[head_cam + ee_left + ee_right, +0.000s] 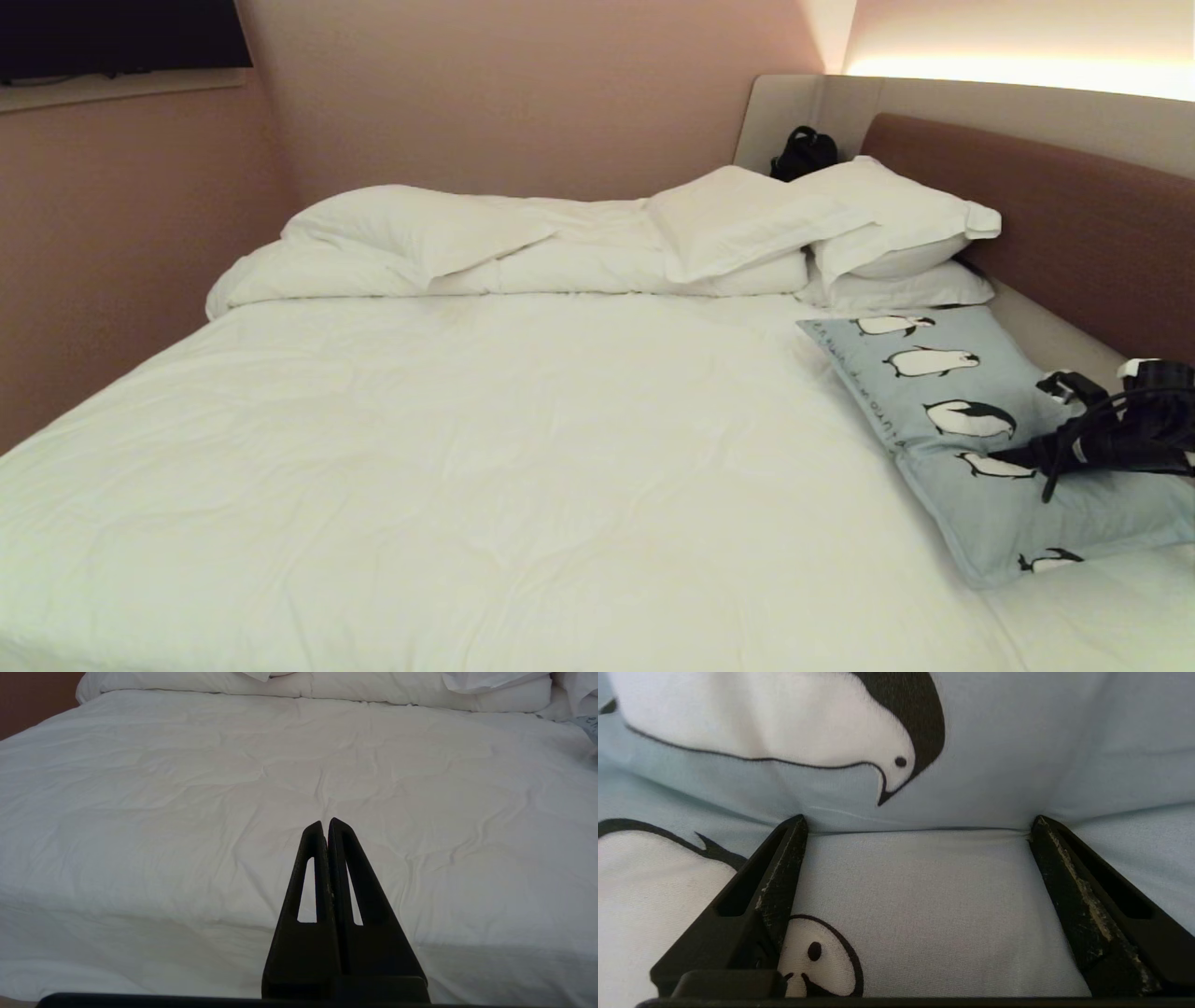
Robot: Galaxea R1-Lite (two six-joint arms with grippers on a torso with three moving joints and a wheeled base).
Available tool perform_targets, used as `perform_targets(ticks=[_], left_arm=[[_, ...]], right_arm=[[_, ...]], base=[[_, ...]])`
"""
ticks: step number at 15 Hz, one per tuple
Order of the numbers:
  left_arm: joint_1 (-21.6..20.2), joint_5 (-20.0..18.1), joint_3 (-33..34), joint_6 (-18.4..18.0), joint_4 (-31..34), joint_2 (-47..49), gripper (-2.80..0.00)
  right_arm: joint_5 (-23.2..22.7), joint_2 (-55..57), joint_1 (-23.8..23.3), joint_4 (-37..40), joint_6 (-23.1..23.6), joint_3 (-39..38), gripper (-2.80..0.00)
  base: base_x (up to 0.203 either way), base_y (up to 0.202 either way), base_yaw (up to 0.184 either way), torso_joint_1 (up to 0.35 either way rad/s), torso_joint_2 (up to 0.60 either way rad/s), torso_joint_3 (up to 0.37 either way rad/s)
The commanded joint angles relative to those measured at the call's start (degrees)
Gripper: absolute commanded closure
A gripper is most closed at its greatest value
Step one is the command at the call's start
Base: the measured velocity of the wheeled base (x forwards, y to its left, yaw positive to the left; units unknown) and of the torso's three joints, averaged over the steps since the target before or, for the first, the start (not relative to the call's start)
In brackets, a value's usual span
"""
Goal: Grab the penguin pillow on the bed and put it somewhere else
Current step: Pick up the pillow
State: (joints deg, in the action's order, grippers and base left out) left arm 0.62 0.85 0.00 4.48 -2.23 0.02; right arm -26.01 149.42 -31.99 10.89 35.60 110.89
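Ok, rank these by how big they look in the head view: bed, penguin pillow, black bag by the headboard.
1. bed
2. penguin pillow
3. black bag, though it sits farthest from the camera, so it may look smaller than it is.

dark cursive txt along penguin pillow [971, 439] edge, illegible; no other txt

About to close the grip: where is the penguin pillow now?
Head view: penguin pillow lies on the bed's right side, below the white pillows, under the open right gripper.
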Motion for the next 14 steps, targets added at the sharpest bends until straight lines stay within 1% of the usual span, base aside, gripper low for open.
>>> perform_targets(ticks=[1,7,8,10,14], left_arm=[[0.0,0.0,0.0,0.0,-0.1,0.0,0.0],[0.0,0.0,0.0,0.1,0.0,0.0,0.0],[0.0,0.0,0.0,0.0,-0.1,0.0,0.0],[0.0,0.0,0.0,0.1,0.0,0.0,0.0],[0.0,0.0,0.0,0.0,-0.1,0.0,0.0]], right_arm=[[1.5,1.9,0.5,0.3,0.5,0.0,-2.8],[2.1,2.8,0.9,0.2,0.6,0.0,-2.8],[2.5,3.0,1.1,0.2,0.8,-0.1,0.0],[4.0,2.9,1.3,-0.2,1.2,-0.1,0.0],[4.0,2.8,1.3,-2.0,0.8,0.0,0.0]], base=[[0.0,0.0,0.0,0.0,0.0,0.0],[0.0,0.0,0.0,0.0,0.0,0.0],[0.0,0.0,0.0,0.0,0.0,0.0],[0.0,0.0,0.0,0.0,0.0,0.0],[0.0,0.0,0.0,0.0,0.0,0.0]])
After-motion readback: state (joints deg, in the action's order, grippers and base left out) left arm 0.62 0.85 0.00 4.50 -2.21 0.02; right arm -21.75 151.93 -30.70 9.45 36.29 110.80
